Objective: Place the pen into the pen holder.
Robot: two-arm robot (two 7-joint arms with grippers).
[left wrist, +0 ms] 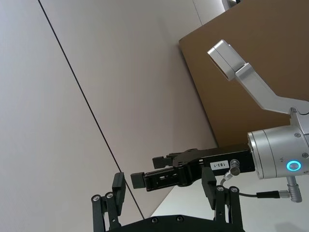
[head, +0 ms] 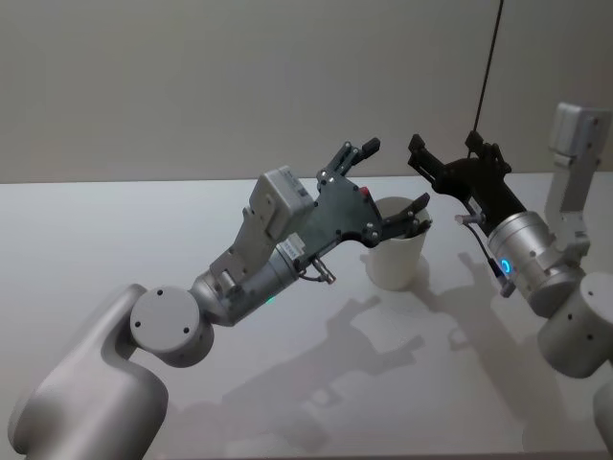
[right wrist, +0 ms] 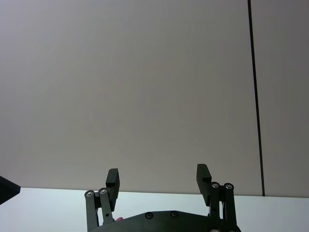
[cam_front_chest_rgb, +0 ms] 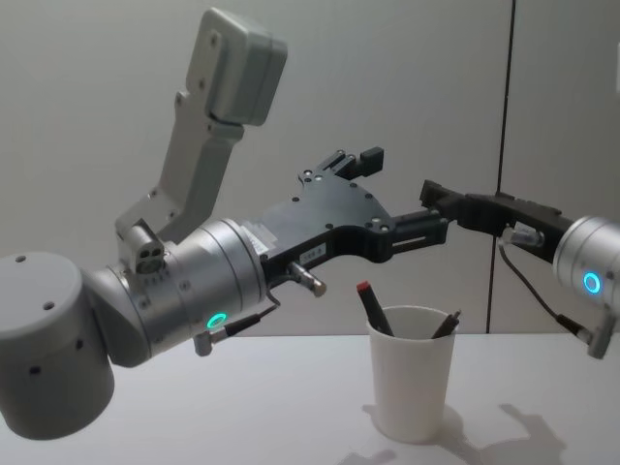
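Note:
The pen holder [cam_front_chest_rgb: 412,387] is a white paper cup standing upright on the table, seen also in the head view [head: 396,259]. Two pens lean inside it: one with a red end [cam_front_chest_rgb: 366,298] and a dark one [cam_front_chest_rgb: 447,324]. My left gripper [cam_front_chest_rgb: 399,194] hovers just above the cup's rim, open and holding nothing; its fingers [left wrist: 118,187] stand wide apart. My right gripper [head: 442,147] hangs in the air above and slightly behind the cup, tip to tip with the left one, open and empty, with its fingers [right wrist: 203,175] spread.
The white table [head: 115,230] runs out to the left and front of the cup. A plain wall [head: 239,86] stands behind it, and a thin dark seam runs down it near the right gripper.

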